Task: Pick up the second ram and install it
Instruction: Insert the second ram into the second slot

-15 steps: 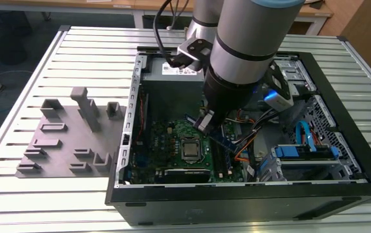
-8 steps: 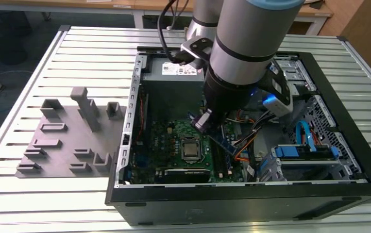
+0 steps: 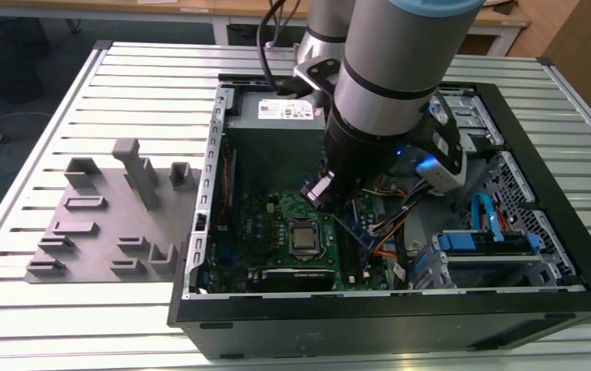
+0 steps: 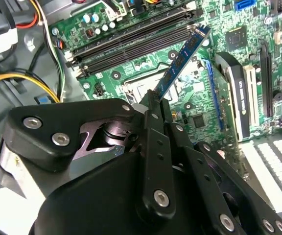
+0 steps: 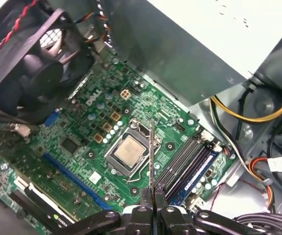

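Note:
My gripper [image 3: 325,195] is inside the open computer case [image 3: 203,193], above the motherboard [image 3: 264,224]. It is shut on the second ram [image 4: 180,61], a thin blue-green stick with black chips that juts out from between the fingers [image 4: 153,127]. In the second wrist view the stick's far end hangs over the board close to the long black memory slots [image 4: 131,41], apart from them. The first wrist view shows the ram edge-on [image 5: 152,156], a thin line rising from the gripper [image 5: 153,198] beside the processor socket [image 5: 129,149], with the slots [image 5: 190,159] to one side.
A grey fixture [image 3: 100,224] with upright blocks lies on the slatted table at the exterior view's left. Inside the case are the power supply [image 3: 275,116], a fan [image 5: 38,68], coloured cables [image 5: 258,117] and a blue drive bay [image 3: 481,239].

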`<state>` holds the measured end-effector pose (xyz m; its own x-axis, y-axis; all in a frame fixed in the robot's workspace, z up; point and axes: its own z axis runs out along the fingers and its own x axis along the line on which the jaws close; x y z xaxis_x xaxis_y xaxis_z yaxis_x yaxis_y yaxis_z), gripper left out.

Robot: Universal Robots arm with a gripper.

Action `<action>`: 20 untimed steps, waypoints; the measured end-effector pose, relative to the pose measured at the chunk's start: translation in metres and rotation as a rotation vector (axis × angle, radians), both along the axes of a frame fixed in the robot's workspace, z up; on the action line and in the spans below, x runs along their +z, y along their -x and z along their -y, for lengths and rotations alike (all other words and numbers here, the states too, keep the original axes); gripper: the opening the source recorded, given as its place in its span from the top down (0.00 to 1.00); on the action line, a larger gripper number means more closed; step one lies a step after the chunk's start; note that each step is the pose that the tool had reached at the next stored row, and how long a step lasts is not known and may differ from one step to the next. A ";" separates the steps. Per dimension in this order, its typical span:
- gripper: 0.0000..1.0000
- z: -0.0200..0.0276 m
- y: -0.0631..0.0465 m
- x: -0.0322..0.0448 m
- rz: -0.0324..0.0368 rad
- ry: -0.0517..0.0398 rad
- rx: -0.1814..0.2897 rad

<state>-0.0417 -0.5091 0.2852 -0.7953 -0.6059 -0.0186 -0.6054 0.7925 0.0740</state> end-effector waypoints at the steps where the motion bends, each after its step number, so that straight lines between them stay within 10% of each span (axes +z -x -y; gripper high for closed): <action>1: 0.89 0.0000 0.000 0.0000 0.0000 0.0000 -0.011; 20: 0.89 0.0000 0.000 -0.0005 0.0000 0.0000 -0.189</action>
